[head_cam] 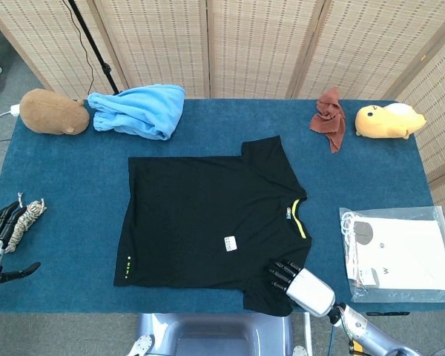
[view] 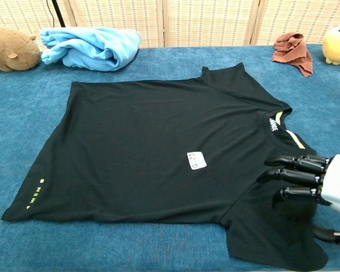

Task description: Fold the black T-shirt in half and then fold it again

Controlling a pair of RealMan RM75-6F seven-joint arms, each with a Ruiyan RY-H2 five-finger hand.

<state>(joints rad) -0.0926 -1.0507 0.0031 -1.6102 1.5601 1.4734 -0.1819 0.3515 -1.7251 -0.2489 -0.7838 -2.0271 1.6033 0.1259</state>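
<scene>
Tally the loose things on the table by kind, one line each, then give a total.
Plush toys: 2, brown and yellow
Cloth items: 3, black T-shirt, blue cloth, rust-red rag
Plastic bag with white contents: 1
Striped rope bundle: 1
Total: 7

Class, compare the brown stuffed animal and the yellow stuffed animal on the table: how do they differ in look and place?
The brown stuffed animal lies at the table's far left corner, beside the blue cloth; the yellow stuffed animal lies at the far right, near the rust-red cloth. The brown one looks bulkier. Both are plush and clear of the black T-shirt.
</scene>
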